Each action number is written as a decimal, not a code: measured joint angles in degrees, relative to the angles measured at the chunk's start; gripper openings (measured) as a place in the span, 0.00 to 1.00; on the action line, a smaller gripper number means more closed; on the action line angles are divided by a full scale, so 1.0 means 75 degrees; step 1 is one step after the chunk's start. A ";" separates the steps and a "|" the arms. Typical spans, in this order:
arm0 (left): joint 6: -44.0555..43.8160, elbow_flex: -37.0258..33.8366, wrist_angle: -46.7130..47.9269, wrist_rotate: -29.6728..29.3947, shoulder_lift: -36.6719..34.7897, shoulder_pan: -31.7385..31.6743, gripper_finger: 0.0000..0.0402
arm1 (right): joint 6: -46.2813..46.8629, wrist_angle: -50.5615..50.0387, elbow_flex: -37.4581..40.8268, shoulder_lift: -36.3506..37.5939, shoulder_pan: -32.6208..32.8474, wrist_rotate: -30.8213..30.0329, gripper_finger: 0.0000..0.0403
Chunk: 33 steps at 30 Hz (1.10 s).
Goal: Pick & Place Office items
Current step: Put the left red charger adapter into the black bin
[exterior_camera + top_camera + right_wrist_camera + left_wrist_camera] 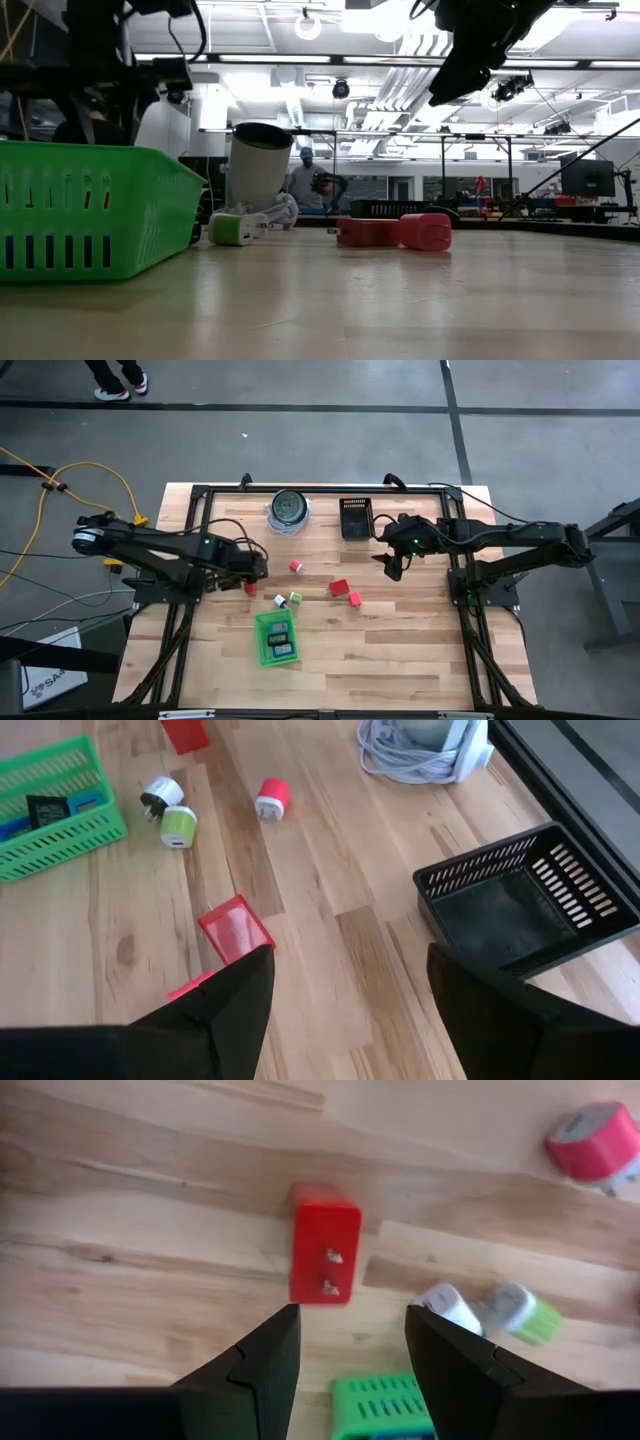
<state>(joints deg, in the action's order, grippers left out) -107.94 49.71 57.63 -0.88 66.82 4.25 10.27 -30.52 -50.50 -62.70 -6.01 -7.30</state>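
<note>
Wooden table (400, 650): we count three red blocks (339, 588), one pink plug, one white plug (279, 600), one green plug (295, 598). Left fingers (262, 1365) apart just short of one red block; right fingers (235, 1010) apart above bare table.

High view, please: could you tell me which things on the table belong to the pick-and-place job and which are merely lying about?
Job:
red block ahead of the left claw
pink plug
white plug
green plug
red box
pink box
green tray

Lying about:
black basket
cable spool
</note>
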 joint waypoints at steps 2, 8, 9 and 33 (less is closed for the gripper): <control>-0.0007 0.0010 0.0055 -0.0010 0.0166 -0.0019 0.43 | 0.0001 0.0000 0.0000 0.0000 -0.0001 0.0000 0.62; -0.0108 0.0016 0.0154 0.0006 0.0385 -0.0023 0.43 | 0.0000 0.0052 0.0000 0.0000 -0.0002 0.0001 0.62; -0.0108 0.0016 0.0174 0.0002 0.0413 -0.0023 0.43 | 0.0001 0.0058 0.0000 0.0000 -0.0001 0.0001 0.62; 0.0336 -0.0008 -0.0063 -0.0300 0.1190 -0.0023 0.43 | -0.0002 0.0172 0.0000 0.0000 0.0000 0.0001 0.62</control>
<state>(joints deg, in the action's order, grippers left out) -105.42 49.65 57.15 -3.13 75.74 4.08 10.26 -29.23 -50.50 -62.70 -6.01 -7.29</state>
